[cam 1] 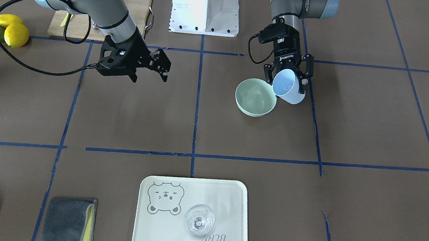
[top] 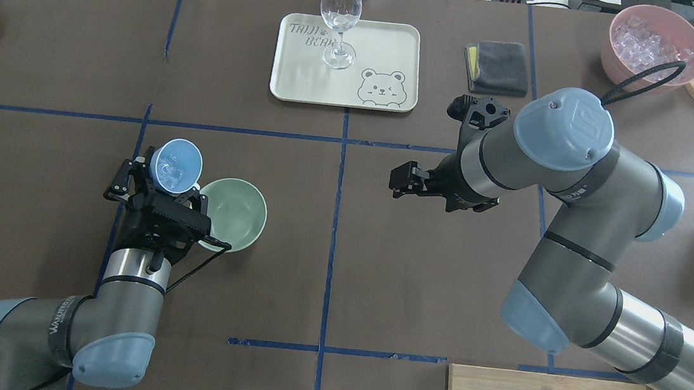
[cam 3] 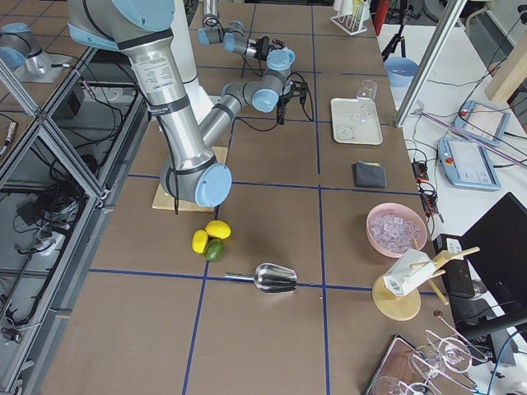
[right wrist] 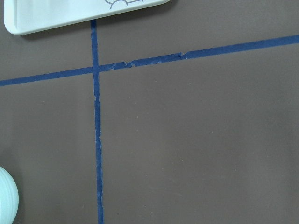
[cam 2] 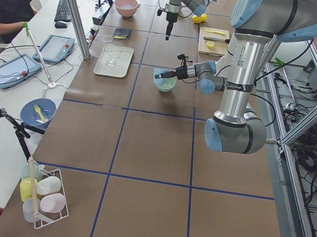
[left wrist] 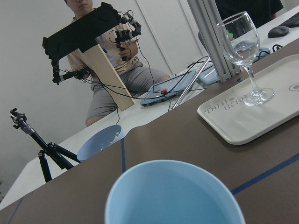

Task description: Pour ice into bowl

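Front view: the left fingers clamp the cup, tipped toward the bowl to pour. The right fingers are spread and empty, well aside of the bowl. Overhead: the ice lies in the cup at the bowl's rim.

Silver-grey tubes with pale blue joint caps form the left arm and right arm — the right trails a black braided cable. The left gripper is black, lettered ROBOTIQ in white.

Left hand tilted, fingers tight; right hand aloft, level, fingers apart.
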`<act>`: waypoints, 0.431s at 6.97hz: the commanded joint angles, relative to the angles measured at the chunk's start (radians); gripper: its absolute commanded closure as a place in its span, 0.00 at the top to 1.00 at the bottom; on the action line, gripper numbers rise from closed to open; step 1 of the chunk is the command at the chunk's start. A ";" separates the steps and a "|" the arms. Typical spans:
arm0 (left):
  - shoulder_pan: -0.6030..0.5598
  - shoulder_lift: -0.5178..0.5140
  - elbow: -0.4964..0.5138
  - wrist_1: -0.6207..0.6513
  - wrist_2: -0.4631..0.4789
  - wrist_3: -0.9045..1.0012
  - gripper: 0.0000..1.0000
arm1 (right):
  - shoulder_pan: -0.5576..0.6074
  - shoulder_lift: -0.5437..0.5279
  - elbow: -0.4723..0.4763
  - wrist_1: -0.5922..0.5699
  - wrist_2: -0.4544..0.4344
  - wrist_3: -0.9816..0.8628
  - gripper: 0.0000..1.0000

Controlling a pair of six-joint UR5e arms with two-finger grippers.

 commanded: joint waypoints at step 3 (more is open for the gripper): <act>0.008 -0.005 0.058 0.035 0.092 0.428 0.00 | -0.002 0.002 -0.004 -0.001 -0.002 0.008 1.00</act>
